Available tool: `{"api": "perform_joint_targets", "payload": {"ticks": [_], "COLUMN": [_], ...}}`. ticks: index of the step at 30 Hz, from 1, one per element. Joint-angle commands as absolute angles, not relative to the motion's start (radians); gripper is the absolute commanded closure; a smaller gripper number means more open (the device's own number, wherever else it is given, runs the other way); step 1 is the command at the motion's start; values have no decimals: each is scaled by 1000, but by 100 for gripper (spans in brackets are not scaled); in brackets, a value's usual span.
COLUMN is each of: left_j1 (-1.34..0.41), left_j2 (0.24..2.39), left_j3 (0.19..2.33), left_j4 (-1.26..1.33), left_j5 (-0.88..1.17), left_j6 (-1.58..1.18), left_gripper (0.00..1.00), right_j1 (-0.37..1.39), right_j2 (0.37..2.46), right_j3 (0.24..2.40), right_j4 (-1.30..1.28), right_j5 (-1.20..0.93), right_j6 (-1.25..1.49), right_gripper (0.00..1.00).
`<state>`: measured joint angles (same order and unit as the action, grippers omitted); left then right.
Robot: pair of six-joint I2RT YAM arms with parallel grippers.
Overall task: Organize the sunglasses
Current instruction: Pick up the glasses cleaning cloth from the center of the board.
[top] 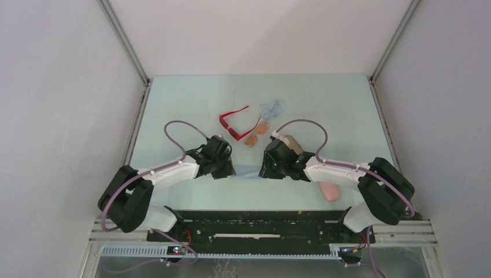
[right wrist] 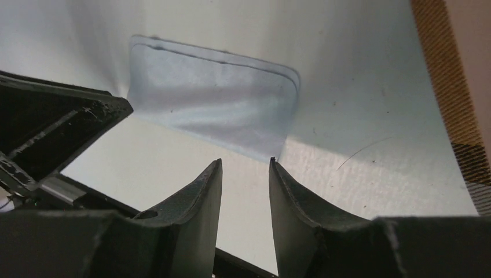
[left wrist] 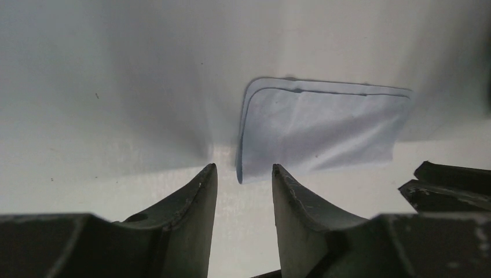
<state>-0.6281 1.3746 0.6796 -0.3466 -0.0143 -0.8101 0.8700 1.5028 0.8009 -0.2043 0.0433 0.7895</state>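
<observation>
The red-framed sunglasses (top: 233, 123) lie at mid-table with their arms unfolded. The slim pair with orange lenses (top: 256, 134) rests just right of them. Neither pair shows in the wrist views. Nearer the front edge, a folded pale blue cloth (top: 248, 171) lies flat between the two grippers. My left gripper (top: 230, 172) (left wrist: 243, 169) is open at the cloth's (left wrist: 324, 130) left corner, nothing between its fingers. My right gripper (top: 265, 172) (right wrist: 245, 162) is open at the cloth's (right wrist: 214, 107) right corner, also holding nothing.
A crumpled blue cloth (top: 272, 108) sits behind the sunglasses. A plaid case (top: 293, 143) (right wrist: 457, 87) lies just behind the right wrist. A pink case (top: 329, 190) rests beside the right forearm. Walls with metal posts enclose the table (top: 173, 104).
</observation>
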Motion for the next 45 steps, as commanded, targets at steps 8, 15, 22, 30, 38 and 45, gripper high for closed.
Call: {"api": "perform_joint_targets", "payload": {"ticks": [8, 15, 22, 30, 38, 45], "left_j1": [-630, -613, -595, -588, -589, -590], "left_j2": [1497, 1484, 1521, 1536, 1551, 1514], "left_j3": [676, 658, 655, 651, 663, 669], "left_j4": [-249, -244, -228, -192, -188, -241], "left_j5": [-8, -8, -8, 54, 97, 52], "left_j6": [-798, -782, -764, -740, -725, -717], "left_gripper": [58, 58, 59, 59, 64, 62], "right_j1": [845, 841, 841, 831, 836, 834], "right_j2": [1607, 1648, 1617, 1616, 1663, 1675], "right_j3": [805, 805, 794, 784, 785, 785], "right_j4": [-169, -162, -191, -183, -135, -132], "right_j5": [127, 124, 210, 210, 144, 128], "right_j6": [947, 987, 1008, 995, 1006, 1009], "right_gripper": [58, 59, 61, 61, 62, 68]}}
